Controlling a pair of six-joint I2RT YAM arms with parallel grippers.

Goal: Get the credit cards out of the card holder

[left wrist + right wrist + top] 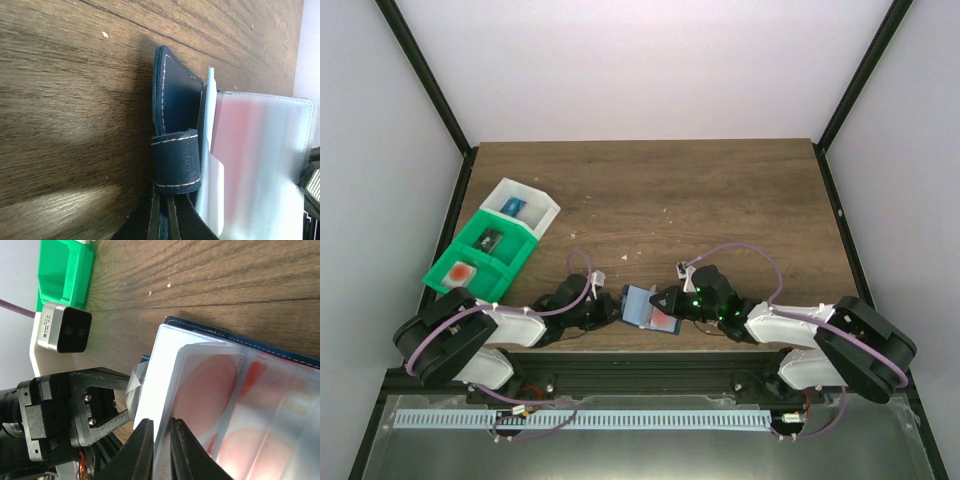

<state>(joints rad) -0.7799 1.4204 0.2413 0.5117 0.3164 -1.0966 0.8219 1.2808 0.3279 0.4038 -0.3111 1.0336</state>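
Observation:
The card holder [642,306] lies open near the table's front edge, between my two grippers. My left gripper [609,311] is shut on its dark blue panel [176,107], fingers [159,220] pinching just below the stitched strap loop. Its clear sleeves show pinkish credit cards [220,390] with red blotches; they also show in the left wrist view [250,140]. My right gripper [161,450] is slightly open around the edge of the clear sleeves; in the top view it [667,301] is over the holder's right side. Another such card [460,272] lies in the green bin.
A green bin [480,255] and a white bin [525,210] with small items stand at the left. The green bin also shows in the right wrist view [65,275]. My left arm's wrist camera [62,327] sits close to the holder's left.

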